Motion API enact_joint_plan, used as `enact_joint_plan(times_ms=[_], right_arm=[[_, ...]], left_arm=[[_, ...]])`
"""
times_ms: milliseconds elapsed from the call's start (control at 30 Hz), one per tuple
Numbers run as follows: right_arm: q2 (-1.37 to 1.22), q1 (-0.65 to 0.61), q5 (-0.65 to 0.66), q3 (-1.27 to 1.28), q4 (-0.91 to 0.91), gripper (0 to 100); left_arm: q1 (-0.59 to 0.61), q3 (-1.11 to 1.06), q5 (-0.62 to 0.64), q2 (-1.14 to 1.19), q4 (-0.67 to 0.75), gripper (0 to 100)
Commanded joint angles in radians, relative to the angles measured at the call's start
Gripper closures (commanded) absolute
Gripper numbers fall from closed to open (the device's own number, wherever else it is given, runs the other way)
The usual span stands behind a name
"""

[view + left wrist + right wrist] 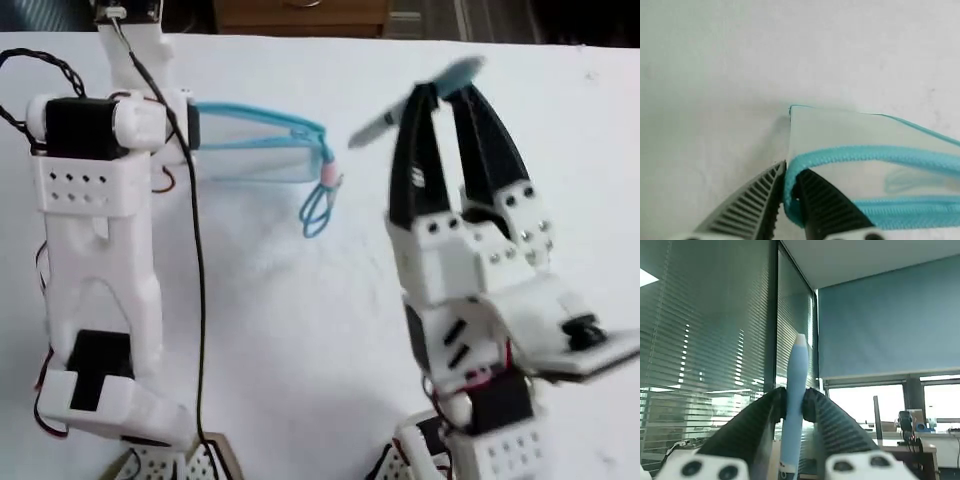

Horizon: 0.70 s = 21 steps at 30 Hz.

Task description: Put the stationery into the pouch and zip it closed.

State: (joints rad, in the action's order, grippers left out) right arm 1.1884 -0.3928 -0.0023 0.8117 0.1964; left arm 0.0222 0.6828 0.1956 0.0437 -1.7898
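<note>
The pouch lies at the far left of the worktop. It is clear and floppy, edged with a turquoise zip whose two sides appear parted. The left gripper has its fingers pressed together on the zip band at the pouch's left corner, a sound hold since the film itself would likely buckle and slide. To the right, raised well above the worktop, the right gripper pinches a pale blue pen near its middle. The pen looks light, stiff and smooth, so it may pivot in the grip. A looped pull cord trails from the pouch's right end and could snag the pen. A black cable hangs beside the left arm.
</note>
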Motion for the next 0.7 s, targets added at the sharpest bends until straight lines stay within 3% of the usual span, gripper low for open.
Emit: enact_joint_plan(times_ms=[0, 233, 467, 667], right_arm=[[-0.113, -0.113, 0.166, 0.006, 0.165, 98.1], [-0.358, -0.41, 0.425, 0.14, 0.513, 98.1], [-0.61, -0.387, 0.431, 0.098, 0.737, 98.1], [-0.68, -0.366, 0.433, 0.031, 0.737, 98.1]], left_arm=[[-0.01, 0.006, 0.006, -0.007, 0.018, 98], [-0.004, 0.006, 0.005, -0.007, 0.018, 98], [-0.002, 0.006, 0.003, -0.007, 0.018, 98], [-0.002, 0.006, 0.003, -0.007, 0.018, 98]])
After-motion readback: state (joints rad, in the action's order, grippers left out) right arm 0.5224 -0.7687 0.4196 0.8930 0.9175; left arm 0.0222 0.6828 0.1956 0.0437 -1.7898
